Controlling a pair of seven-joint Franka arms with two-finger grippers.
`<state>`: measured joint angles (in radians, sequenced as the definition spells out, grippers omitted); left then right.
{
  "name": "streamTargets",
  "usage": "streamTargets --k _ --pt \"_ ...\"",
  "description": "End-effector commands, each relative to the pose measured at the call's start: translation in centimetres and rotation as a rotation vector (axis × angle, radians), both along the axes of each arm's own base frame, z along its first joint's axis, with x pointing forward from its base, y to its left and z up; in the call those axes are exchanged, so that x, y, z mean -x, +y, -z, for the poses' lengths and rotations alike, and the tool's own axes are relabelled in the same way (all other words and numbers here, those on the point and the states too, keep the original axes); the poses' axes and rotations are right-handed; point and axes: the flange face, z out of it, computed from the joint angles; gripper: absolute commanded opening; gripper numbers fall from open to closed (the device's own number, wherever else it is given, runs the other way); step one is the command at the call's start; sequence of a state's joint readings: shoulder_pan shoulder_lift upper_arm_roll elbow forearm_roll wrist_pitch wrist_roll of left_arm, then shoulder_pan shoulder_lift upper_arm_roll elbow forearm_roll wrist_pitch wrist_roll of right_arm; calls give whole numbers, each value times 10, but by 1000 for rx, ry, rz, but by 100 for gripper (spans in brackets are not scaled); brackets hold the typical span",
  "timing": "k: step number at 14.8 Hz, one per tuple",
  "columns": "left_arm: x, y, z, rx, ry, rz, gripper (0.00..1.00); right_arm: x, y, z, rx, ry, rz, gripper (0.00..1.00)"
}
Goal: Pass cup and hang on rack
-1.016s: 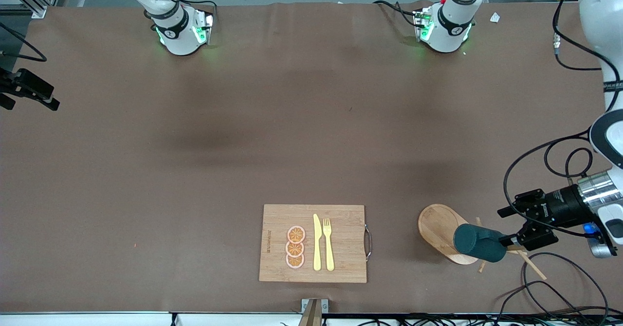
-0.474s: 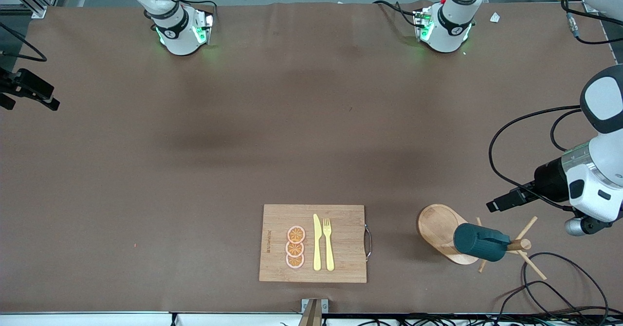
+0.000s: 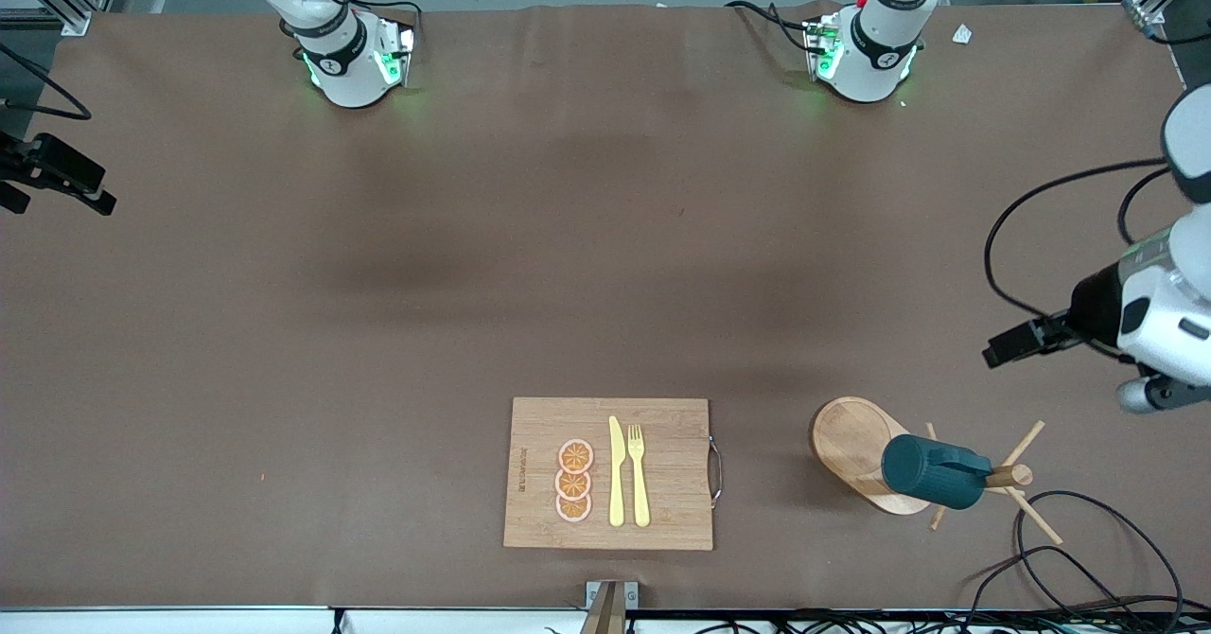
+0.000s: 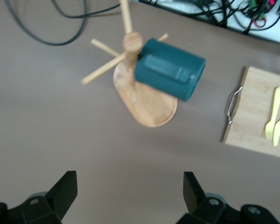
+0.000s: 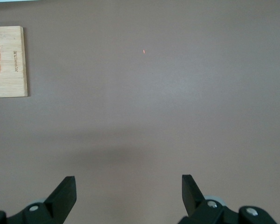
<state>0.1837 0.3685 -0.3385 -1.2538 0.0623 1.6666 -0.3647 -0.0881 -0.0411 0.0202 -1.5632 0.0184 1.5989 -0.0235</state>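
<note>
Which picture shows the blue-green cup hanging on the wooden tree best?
The left wrist view: the cup is large there, hanging sideways on a peg of the rack. The front view shows the cup small, near the left arm's end of the table. The right wrist view does not show it.

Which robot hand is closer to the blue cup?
The left. The left gripper hangs open, over the table beside the rack where the cup hangs. The right gripper waits open over bare table toward the right arm's end.
</note>
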Motion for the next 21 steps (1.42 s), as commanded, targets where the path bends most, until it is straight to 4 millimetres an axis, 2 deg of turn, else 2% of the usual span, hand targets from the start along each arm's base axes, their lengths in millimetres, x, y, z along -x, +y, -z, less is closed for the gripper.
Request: streamTargets --k 1,3,5,6,8,13,18,21 --pt "23 10 -30 -79 0 53 100 4 0 -3 12 -4 -7 100" --pt "29 11 -37 -106 7 154 100 4 0 -3 12 -4 -7 100" --pt "42 10 -53 -94 10 172 100 4 0 -3 12 -4 -7 100" --pt "54 12 -67 -94 3 159 100 4 0 -3 12 -4 -7 100" --pt "83 3 -78 -132 17 168 100 4 0 -3 12 -5 -7 100" --pt "128 4 -98 -69 61 155 100 4 0 -3 12 -4 -7 100" --pt "151 0 -97 -64 62 162 100 4 0 -2 12 -2 -7 100" --pt "148 -4 -99 -64 41 169 100 4 0 -2 12 -2 -7 100"
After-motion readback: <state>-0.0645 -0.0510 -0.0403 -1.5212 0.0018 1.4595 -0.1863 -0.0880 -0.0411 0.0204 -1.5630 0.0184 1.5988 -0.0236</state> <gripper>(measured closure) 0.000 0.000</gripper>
